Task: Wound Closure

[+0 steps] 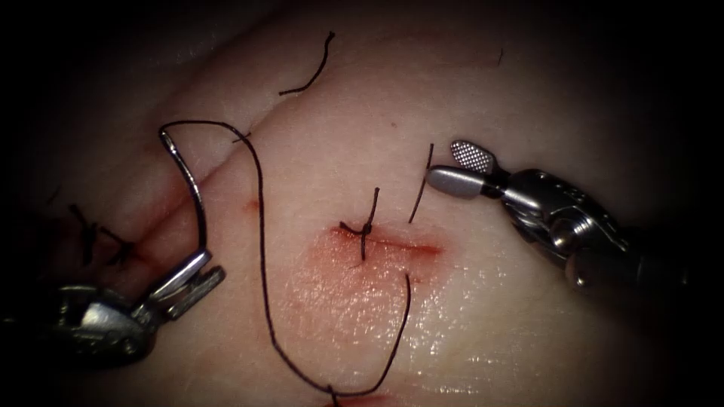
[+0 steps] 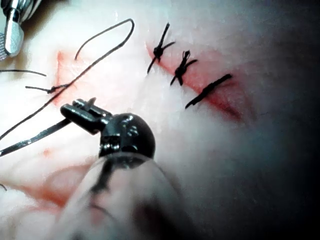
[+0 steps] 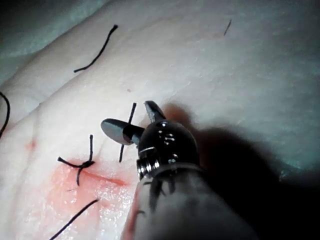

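— So, nearest first: what does the left tool hold?
— The needle. Its jaws are pressed together on one end of the curve, and the arc rises from them, free of the tissue, to where the thread joins it.
— Which side of the cut?
— Left, well apart from it. The thread runs from the needle's top down past the cut's left, loops low, and climbs back to the cut just right of the knot.
— And the right tool?
— Jaws spread, holding nothing. It sits right of the cut, slightly above it. A short thread tail stands just beside the lower jaw; I can't tell if they touch.
— Which arm is nearer the cut?
— I'd say the right. The cut's long axis runs roughly left to right, pointing toward that tool, with red fluid below it.
— Farther off?
— A loose cut end lies at the top, well away from both tools.
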`<state>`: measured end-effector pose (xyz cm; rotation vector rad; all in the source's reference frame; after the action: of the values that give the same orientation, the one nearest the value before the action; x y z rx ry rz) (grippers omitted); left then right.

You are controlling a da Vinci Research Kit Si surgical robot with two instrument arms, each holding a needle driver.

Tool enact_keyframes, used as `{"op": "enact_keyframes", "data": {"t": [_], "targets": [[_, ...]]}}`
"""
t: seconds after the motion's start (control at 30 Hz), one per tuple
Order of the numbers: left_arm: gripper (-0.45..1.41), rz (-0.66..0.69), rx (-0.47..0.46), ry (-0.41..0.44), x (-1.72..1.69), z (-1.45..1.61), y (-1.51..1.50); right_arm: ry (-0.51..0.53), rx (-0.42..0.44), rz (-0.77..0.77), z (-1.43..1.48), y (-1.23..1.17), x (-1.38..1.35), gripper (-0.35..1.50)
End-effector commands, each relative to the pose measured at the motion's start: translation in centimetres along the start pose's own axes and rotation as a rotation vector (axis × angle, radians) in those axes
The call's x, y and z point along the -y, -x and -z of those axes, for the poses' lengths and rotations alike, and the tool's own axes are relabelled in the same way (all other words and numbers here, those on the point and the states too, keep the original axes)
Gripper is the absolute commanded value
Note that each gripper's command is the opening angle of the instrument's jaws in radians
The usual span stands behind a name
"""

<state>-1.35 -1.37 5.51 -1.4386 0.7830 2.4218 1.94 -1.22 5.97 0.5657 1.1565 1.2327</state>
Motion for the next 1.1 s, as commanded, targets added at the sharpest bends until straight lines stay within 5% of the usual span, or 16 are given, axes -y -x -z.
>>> {"op": "enact_keyframes", "data": {"t": [0.03, 0.4, 0.43, 0.53, 1.1], "targets": [[-0.45, 0.001, -0.001, 0.000, -0.05, -0.05, 0.02, -0.003, 0.009, -0.013, -0.17, 0.03, -0.02, 1.23], [-0.45, 0.001, 0.000, 0.000, -0.06, -0.05, 0.01, -0.019, 0.030, -0.048, -0.37, 0.13, -0.02, 1.18], [-0.45, 0.001, 0.000, 0.000, -0.06, -0.05, 0.01, -0.018, 0.036, -0.048, -0.36, 0.13, -0.02, 0.95], [-0.45, 0.001, 0.000, 0.000, -0.06, -0.05, 0.01, -0.003, 0.048, -0.025, -0.29, 0.13, 0.00, -0.35], [-0.45, -0.001, 0.008, 0.012, -0.06, -0.05, 0.01, -0.017, -0.074, 0.139, -0.06, -0.31, 0.54, -0.35]]}}
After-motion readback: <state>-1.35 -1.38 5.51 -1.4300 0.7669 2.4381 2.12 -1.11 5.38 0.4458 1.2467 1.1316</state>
